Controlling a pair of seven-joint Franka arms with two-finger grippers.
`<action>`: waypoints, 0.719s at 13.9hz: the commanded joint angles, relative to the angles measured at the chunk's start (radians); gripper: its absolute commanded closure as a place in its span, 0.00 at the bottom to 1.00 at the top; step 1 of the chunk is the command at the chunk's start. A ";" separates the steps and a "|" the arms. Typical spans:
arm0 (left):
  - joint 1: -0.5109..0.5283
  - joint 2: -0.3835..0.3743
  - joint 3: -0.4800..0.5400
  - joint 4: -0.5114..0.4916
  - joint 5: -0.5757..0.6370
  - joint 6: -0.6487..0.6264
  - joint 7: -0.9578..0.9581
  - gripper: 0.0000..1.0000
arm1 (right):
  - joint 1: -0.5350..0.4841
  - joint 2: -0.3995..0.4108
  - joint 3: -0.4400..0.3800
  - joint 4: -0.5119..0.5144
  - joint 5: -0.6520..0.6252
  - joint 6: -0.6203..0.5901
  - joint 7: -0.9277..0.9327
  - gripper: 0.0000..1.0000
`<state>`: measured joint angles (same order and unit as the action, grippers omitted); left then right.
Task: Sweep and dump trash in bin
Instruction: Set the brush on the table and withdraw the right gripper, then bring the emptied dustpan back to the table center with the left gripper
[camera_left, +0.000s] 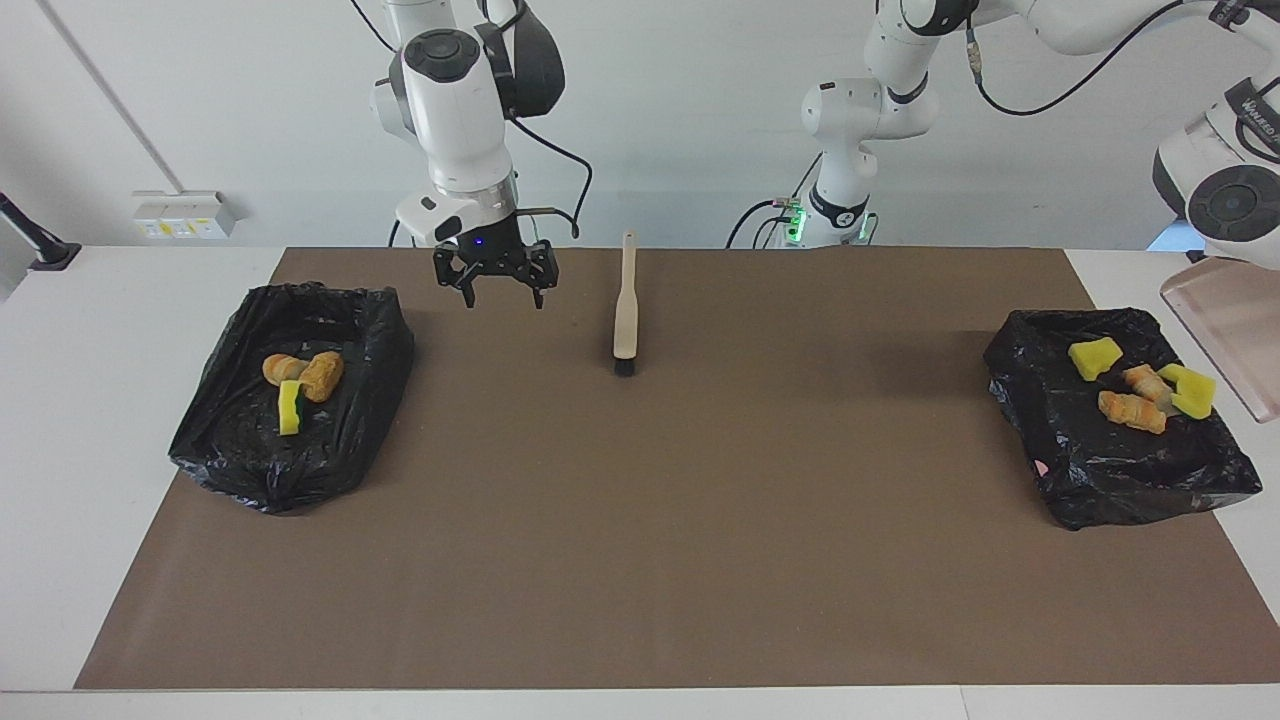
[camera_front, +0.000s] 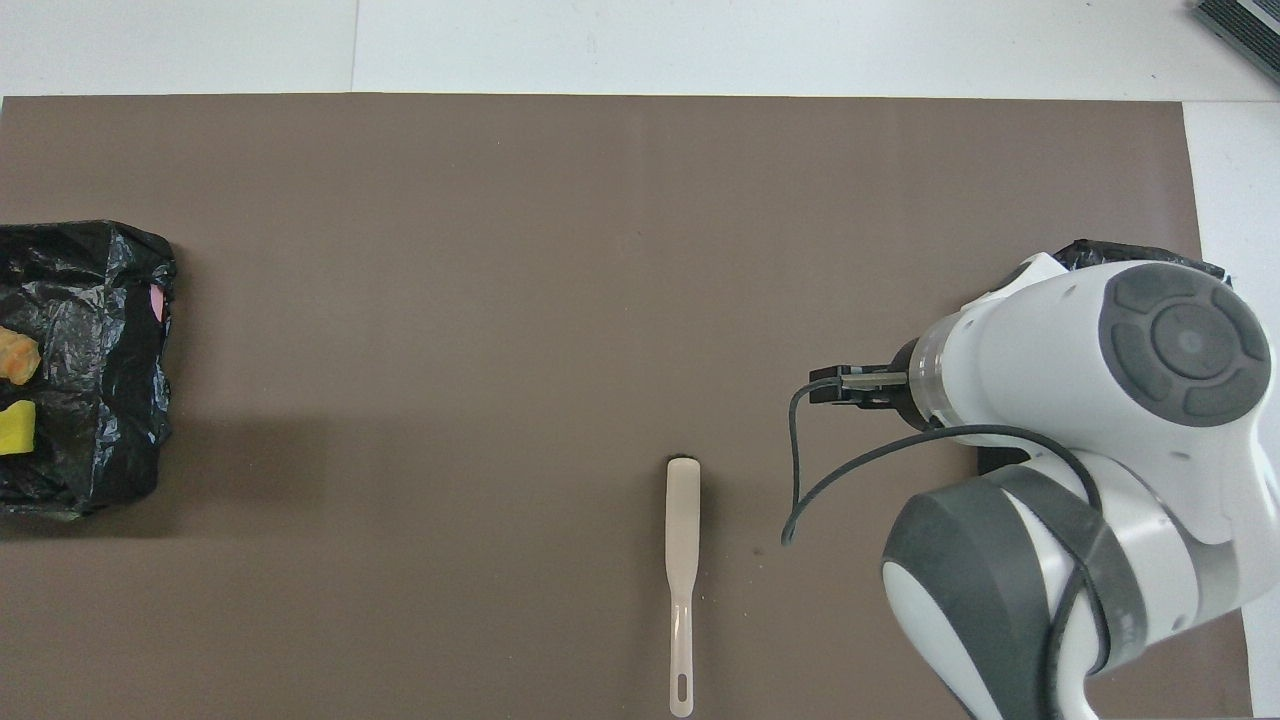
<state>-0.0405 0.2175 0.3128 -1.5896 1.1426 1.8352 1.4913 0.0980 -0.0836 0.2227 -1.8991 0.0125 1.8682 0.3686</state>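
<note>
Facing view: right end effector (camera_left: 496, 290) apart over bare mat (camera_left: 640, 520); left end effector clamps dustpan (camera_left: 1228, 335) beyond mat's edge.

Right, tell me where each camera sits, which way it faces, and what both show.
Facing view: high across the table, looking at the robots; only the left arm's base shows, the right gripper with open fingers over the brown mat, the left arm carrying the beige plastic dustpan.
Overhead view: high above the robots' end, looking steeply down; only the right arm shows.
Shared: the long beige wooden brush and the black-bagged bin at the left arm's end.
</note>
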 joint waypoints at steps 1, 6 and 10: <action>0.004 -0.017 -0.067 0.007 -0.070 -0.074 -0.071 1.00 | -0.015 -0.001 0.012 0.051 0.001 -0.052 -0.016 0.00; 0.004 -0.032 -0.184 -0.010 -0.375 -0.187 -0.382 1.00 | -0.009 -0.013 -0.095 0.147 -0.014 -0.164 -0.019 0.00; -0.004 -0.021 -0.345 -0.035 -0.550 -0.309 -0.821 1.00 | -0.009 -0.018 -0.186 0.230 -0.013 -0.256 -0.109 0.00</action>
<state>-0.0435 0.2099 0.0326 -1.5983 0.6465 1.5722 0.8524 0.0923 -0.0984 0.0695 -1.7254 0.0105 1.6718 0.3166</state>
